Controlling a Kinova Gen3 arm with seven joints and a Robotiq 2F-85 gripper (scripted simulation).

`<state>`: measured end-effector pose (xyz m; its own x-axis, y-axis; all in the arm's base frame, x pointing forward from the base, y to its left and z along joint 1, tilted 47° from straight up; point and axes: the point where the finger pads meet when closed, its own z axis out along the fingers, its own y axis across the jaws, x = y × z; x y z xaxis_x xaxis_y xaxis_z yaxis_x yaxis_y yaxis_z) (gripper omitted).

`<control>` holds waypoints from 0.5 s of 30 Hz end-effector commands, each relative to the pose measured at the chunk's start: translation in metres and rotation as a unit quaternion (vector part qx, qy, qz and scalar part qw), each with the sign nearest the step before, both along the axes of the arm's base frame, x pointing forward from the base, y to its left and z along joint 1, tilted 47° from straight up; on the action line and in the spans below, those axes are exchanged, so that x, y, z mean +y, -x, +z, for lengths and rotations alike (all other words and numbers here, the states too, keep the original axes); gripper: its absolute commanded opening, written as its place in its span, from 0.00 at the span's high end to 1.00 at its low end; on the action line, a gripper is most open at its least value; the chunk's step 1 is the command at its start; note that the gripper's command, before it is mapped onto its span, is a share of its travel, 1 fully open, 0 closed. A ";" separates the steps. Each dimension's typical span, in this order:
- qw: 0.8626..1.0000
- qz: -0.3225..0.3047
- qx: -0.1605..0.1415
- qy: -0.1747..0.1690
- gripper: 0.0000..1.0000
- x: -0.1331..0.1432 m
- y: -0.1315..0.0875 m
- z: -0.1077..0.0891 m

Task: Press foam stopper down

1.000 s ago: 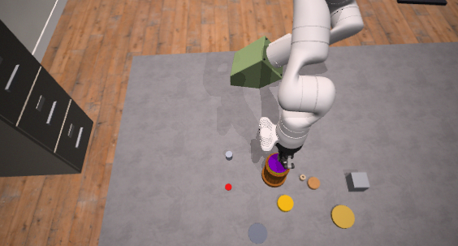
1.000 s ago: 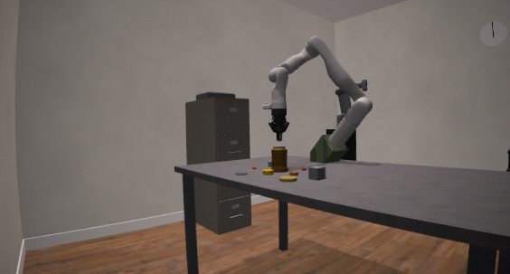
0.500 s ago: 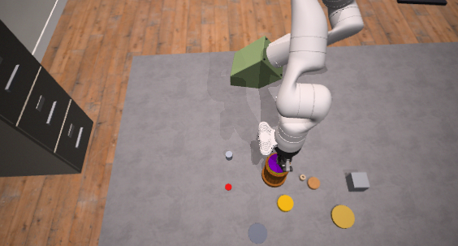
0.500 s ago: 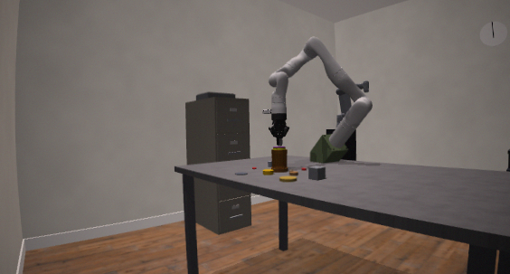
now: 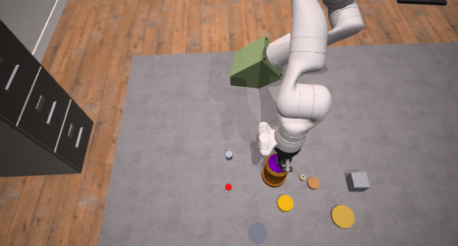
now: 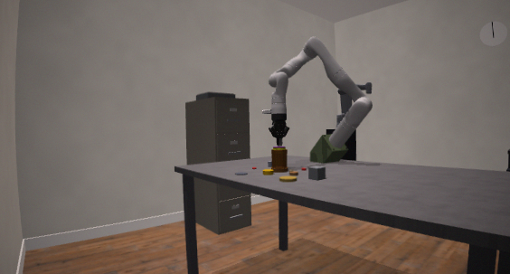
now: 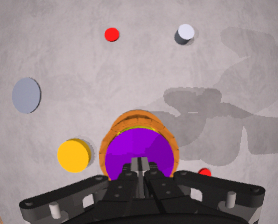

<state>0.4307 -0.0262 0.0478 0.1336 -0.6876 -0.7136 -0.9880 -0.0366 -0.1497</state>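
Observation:
An orange-brown jar (image 5: 274,174) stands upright on the grey table, with a purple foam stopper (image 5: 275,164) in its mouth. In the side view the stopper (image 6: 279,147) stands a little above the jar's rim (image 6: 279,150). My gripper (image 5: 287,165) is shut and empty, pointing straight down over the stopper, with its fingertips (image 6: 279,143) at or just above the foam. In the wrist view the closed fingertips (image 7: 139,165) sit over the middle of the purple stopper (image 7: 138,152), ringed by the jar's rim (image 7: 138,123).
Around the jar lie flat discs: yellow (image 5: 285,203), larger yellow (image 5: 343,216), grey (image 5: 257,233), tan (image 5: 313,183), a small red dot (image 5: 228,187), a small ring (image 5: 302,177) and a small grey cylinder (image 5: 229,154). A grey cube (image 5: 359,180) sits right. The green arm base (image 5: 255,65) is behind.

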 end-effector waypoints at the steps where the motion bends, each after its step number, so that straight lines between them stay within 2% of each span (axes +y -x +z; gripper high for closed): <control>1: 1.000 -0.002 0.002 0.001 1.00 0.001 0.000 -0.002; 15: 1.000 -0.001 0.002 0.001 1.00 0.003 0.000 -0.005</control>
<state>0.4309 -0.0242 0.0458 0.1335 -0.6878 -0.7135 -0.9880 -0.0363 -0.1499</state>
